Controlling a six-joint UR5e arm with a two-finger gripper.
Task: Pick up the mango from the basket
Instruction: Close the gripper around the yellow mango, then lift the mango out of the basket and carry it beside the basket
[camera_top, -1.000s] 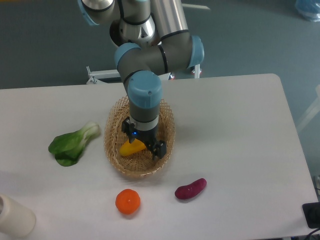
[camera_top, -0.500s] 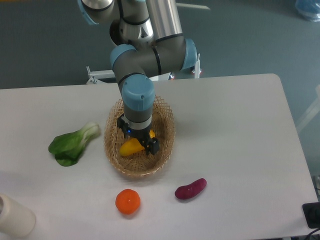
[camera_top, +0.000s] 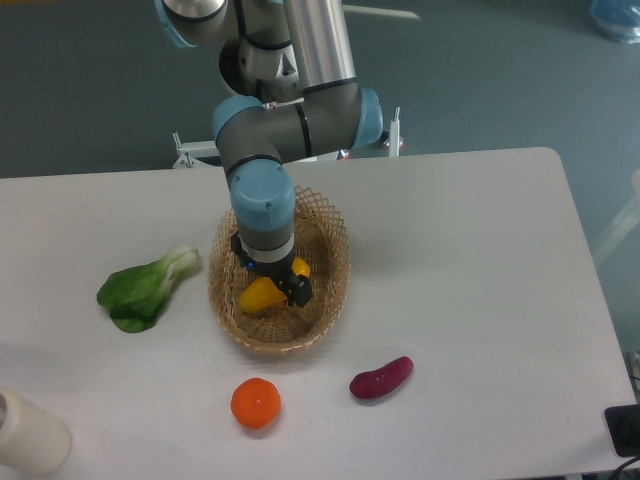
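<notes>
Centre frame, in the basket (camera_top: 330, 300): gripper (camera_top: 274, 285) over the mango (camera_top: 262, 294), jaw state unclear to us; smooth, firm fruit, likely slippery; grip mid-body.

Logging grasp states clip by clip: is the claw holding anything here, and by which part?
Cannot be told. The claw is down in the basket right over the mango, but the wrist hides its fingers and any contact.

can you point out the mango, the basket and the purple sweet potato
mango (camera_top: 258, 294): fixed camera, on its exposed yellow left end
basket (camera_top: 272, 343): fixed camera, on the near wicker rim
purple sweet potato (camera_top: 381, 378): fixed camera, on its middle
</notes>
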